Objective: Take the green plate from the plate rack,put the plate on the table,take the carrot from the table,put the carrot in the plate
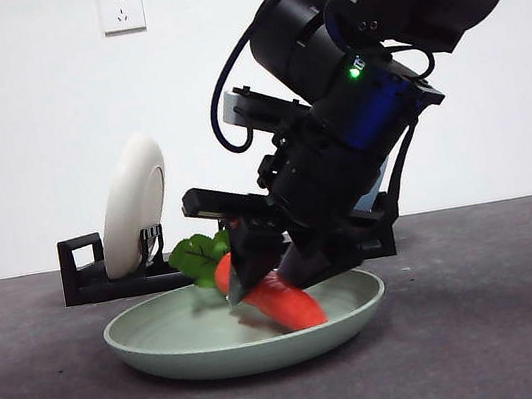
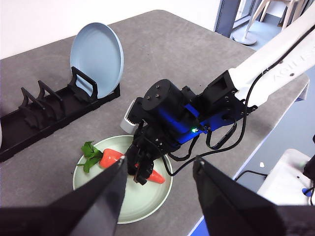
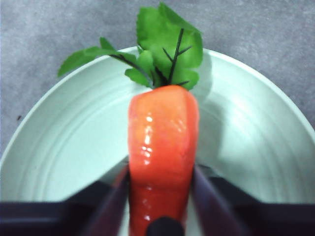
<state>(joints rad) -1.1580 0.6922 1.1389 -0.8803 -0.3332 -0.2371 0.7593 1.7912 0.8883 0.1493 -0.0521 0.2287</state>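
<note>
Right gripper [image 1: 263, 276] down inside the green plate [image 1: 168, 349], jaws closed on the carrot [image 1: 293, 305] from either side, gripping it around the middle. In the right wrist view, carrot [image 3: 162, 142] filling the gap between the two black jaws, both pressed against its orange skin, leaves [image 3: 165, 46] fanned out beyond the thick end over the plate's [image 3: 64, 147] far rim. From the front, carrot tilted, pointed end low and touching or nearly touching the plate floor, leafy end [image 1: 199, 256] raised toward the rack side. Same gripper [image 2: 139, 169] visible from the left wrist camera, reaching down over the plate [image 2: 142, 206] with the carrot [image 2: 112, 157] under it.

Left gripper [image 2: 160, 196] held high above the scene, well clear of everything, jaws partly open with nothing between them.

Green plate flat on the table [image 1: 508, 323], just in front of the plate rack [image 1: 86, 279]. On the rack, a white plate [image 1: 132, 205] standing on edge near the end with the square loop handle, leaning slightly. At the other end, seen from the left wrist camera, a blue plate [image 2: 96, 56] upright in the rack [image 2: 44, 113], with several bare slots between

Behind, a white wall with a socket [image 1: 121, 9]
</note>
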